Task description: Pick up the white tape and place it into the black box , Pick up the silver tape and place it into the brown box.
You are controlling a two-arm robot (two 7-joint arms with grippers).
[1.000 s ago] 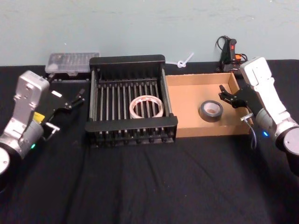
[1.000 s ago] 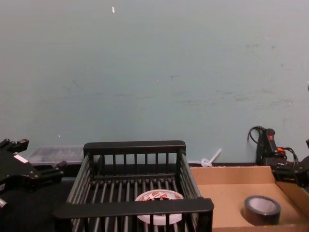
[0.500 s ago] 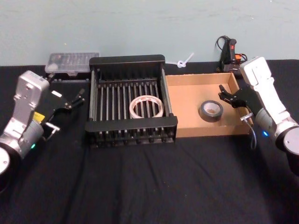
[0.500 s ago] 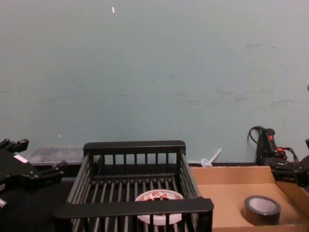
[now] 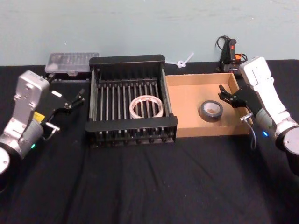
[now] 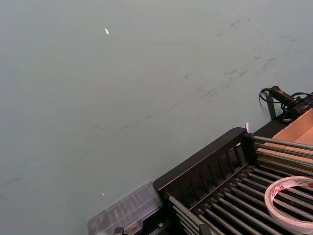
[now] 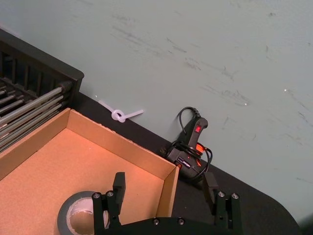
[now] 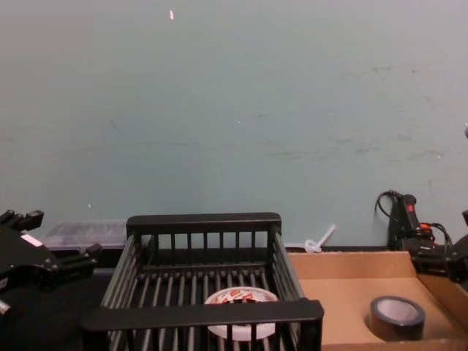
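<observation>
Left gripper [image 5: 80, 96] off the crate's left, jaws spread, empty. White tape [image 5: 146, 107], red-printed face, flat on black box [image 5: 131, 125] slats. Grey-silver tape [image 5: 210, 111], hollow core, flat in brown box [image 5: 189, 129]. Right gripper [image 5: 222, 93] above its right wall, jaws apart, empty.
</observation>
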